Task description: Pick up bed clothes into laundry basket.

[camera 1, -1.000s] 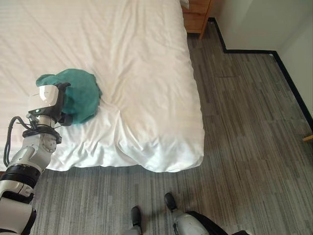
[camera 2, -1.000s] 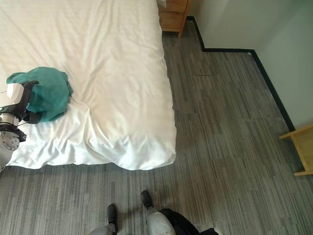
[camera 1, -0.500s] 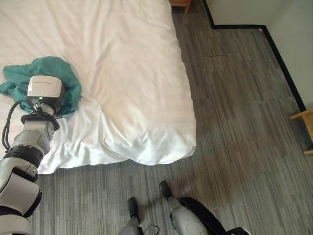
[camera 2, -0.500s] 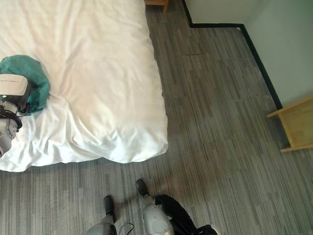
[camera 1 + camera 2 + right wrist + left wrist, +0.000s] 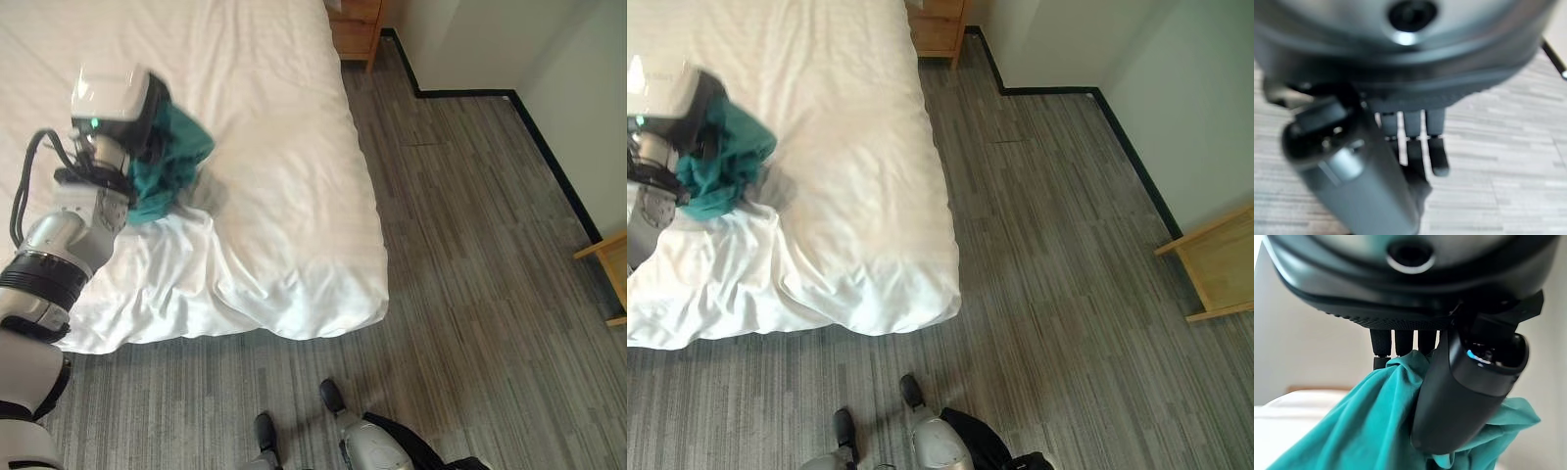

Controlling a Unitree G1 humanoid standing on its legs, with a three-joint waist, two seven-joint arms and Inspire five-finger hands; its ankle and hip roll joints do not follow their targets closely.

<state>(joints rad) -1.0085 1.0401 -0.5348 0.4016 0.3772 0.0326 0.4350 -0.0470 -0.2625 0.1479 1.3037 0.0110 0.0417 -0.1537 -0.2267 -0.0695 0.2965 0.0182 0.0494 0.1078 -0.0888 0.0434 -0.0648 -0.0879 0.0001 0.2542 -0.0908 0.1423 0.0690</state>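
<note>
A teal garment (image 5: 168,164) hangs bunched just above the white bed (image 5: 284,147), near its left side, casting a shadow on the sheet. My left hand (image 5: 149,135) is shut on its top. In the left wrist view the thumb (image 5: 1459,387) and fingers (image 5: 1403,342) pinch the teal cloth (image 5: 1361,426), which drapes down from them. My right hand (image 5: 1415,147) hangs over the grey floor with closed fingers and holds nothing.
The bed's foot corner (image 5: 333,304) is rumpled and overhangs the grey plank floor (image 5: 470,245). A wooden nightstand (image 5: 355,24) stands at the far bed corner by the wall. Another piece of wooden furniture (image 5: 1213,262) sits at the right edge.
My left hand has risen with the teal garment, lifting it off the sheet. The head camera has shifted between frames, so the whole scene sits differently.
</note>
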